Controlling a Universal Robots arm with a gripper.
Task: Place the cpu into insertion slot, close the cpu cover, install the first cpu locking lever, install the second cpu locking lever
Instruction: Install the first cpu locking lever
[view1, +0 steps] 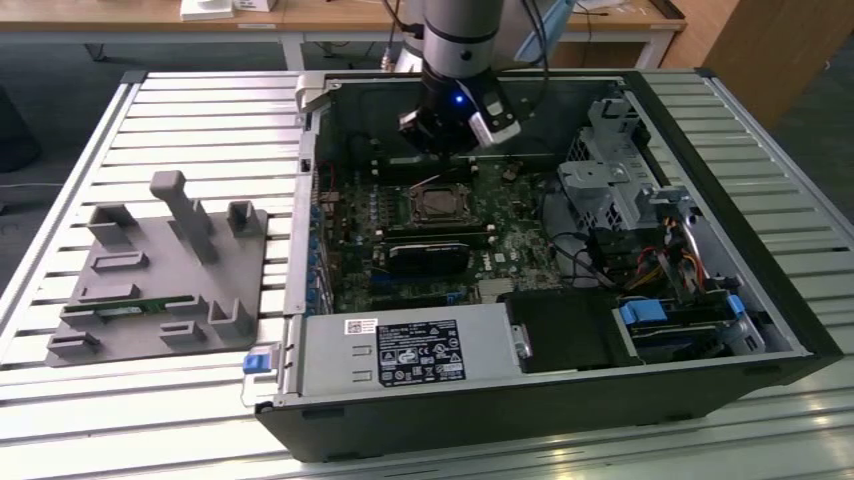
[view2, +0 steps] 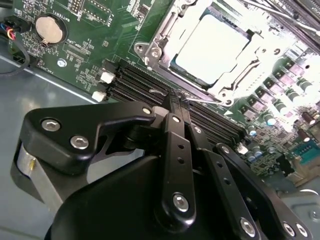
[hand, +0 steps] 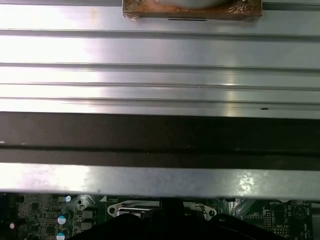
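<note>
I see my arm (view1: 461, 30) coming straight down from the top of the exterior view, grey tube section vertical, black wrist block below it with a small blue light lit. Gripper (view1: 447, 150) hangs at the low end, pointing down. In the second wrist view the gripper (view2: 175, 100) has its black linkage bars folded in, fingers (view2: 172, 107) pressed together at the tip with no gap, nothing between them.
</note>
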